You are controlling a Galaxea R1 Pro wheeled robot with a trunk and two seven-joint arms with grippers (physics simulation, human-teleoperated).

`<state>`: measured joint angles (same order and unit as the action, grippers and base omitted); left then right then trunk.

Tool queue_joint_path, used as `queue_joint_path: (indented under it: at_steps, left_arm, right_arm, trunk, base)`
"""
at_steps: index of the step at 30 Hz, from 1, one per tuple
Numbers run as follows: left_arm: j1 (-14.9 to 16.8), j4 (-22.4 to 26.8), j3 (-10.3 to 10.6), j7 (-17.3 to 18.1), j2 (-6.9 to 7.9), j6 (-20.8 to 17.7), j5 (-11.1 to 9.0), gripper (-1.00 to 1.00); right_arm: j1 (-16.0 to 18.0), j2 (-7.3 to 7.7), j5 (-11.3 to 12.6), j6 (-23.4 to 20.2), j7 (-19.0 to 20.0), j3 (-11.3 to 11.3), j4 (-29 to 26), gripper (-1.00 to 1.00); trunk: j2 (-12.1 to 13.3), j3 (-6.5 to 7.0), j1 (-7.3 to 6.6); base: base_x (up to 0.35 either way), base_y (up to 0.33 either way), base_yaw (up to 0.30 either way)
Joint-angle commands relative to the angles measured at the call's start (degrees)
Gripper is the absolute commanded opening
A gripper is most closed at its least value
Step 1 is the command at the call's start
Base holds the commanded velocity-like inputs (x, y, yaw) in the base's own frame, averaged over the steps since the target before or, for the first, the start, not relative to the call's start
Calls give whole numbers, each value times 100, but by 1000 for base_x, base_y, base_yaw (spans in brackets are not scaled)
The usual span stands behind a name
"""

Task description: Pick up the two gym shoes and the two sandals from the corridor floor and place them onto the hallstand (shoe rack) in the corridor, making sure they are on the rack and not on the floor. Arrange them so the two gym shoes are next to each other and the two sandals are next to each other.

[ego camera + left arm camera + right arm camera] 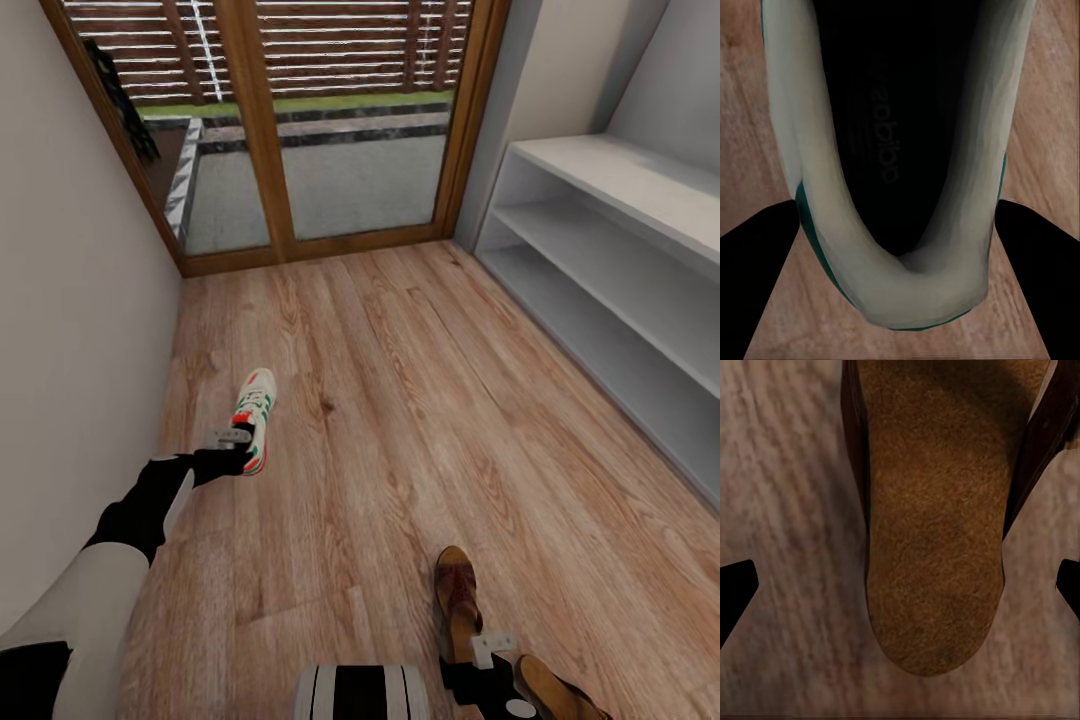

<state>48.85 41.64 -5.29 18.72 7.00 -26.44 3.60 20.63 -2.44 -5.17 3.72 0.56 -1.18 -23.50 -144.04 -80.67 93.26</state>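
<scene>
One white gym shoe (256, 408) with green stripes lies on the corridor floor (400, 400) at the left. My left gripper (238, 447) is at its heel. In the left wrist view both dark fingers (765, 255) press the sides of the gym shoe (832, 247) around its opening, so the left gripper (898, 214) is shut on it. A brown sandal (456, 592) lies near the bottom edge, with my right gripper (482, 645) at its heel. The right gripper (900, 585) stands open, fingertips wide of the sandal's tan footbed (934, 540). A second sandal (552, 690) lies beside it. The hallstand (640, 180) runs along the right wall.
A wood-framed glass door (300, 130) closes the far end of the corridor. A white wall (70, 300) bounds the left side. The robot's base (360, 692) shows at the bottom edge. Bare plank floor lies between the shoe and the hallstand.
</scene>
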Motion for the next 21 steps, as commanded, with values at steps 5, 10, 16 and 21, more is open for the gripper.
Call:
queue_joint_path:
  at_steps: [5,10,16,21]
  left_arm:
    - [2,3,-25,111,6,-28,36,-100]
    - [-5,3,-25,122,11,-26,36,-100]
    - [-7,2,-25,124,5,-28,36,-100]
    - [-7,-17,-25,130,-9,-26,36,-100]
  right_arm:
    - [2,-2,-54,15,6,-16,3,100]
    - [2,-2,-54,15,6,-20,3,100]
    - [2,-2,-54,15,6,-18,3,100]
    - [2,-2,-54,15,6,-21,3,100]
  trunk:
    - [-8,-115,11]
    - [-8,-116,11]
    - [-8,-116,11]
    - [-15,-226,24]
  base:
    - [0,0,0]
    - [0,0,0]
    - [0,0,0]
    - [0,0,0]
